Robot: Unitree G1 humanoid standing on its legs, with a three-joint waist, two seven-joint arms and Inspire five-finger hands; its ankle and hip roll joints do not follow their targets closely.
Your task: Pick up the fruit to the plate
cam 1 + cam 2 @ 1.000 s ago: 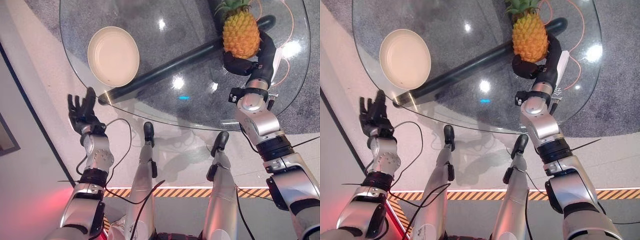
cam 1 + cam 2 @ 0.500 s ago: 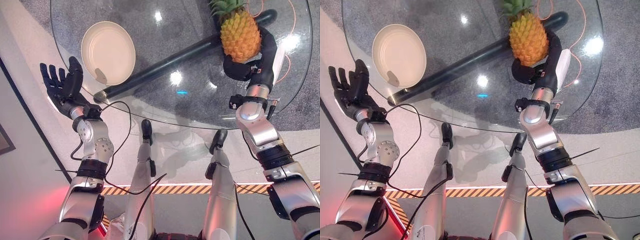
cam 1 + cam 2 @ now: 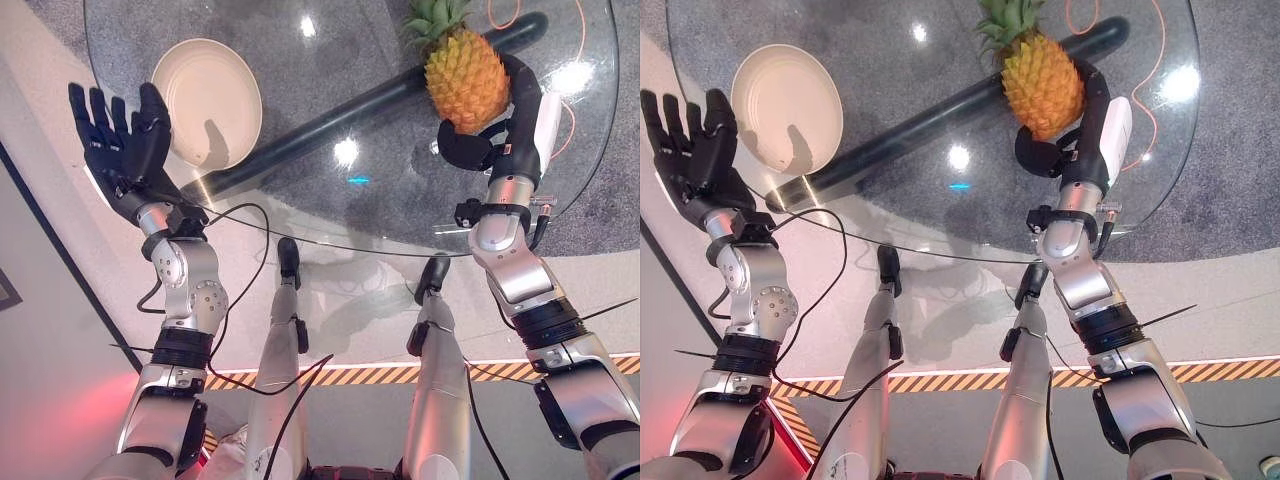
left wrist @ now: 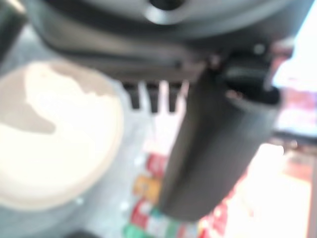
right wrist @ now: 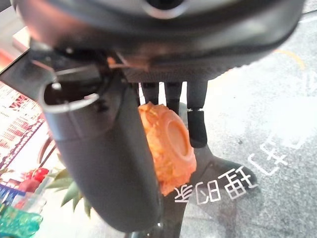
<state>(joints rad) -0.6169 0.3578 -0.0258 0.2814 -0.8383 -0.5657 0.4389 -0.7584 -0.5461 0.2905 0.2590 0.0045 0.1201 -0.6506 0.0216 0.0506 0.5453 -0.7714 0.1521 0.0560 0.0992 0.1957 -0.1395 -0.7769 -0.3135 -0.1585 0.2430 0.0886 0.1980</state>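
Pineapple (image 3: 466, 80) is sitting in the right hand (image 3: 480, 143), whose fingers are curling around it above the glass table (image 3: 330, 215). Left hand (image 3: 122, 145) is spreading flat beside the plate (image 3: 207, 102).

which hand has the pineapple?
The right hand: its fingers curl round the pineapple above the glass table. The left hand is spread open beside the plate, holding nothing.
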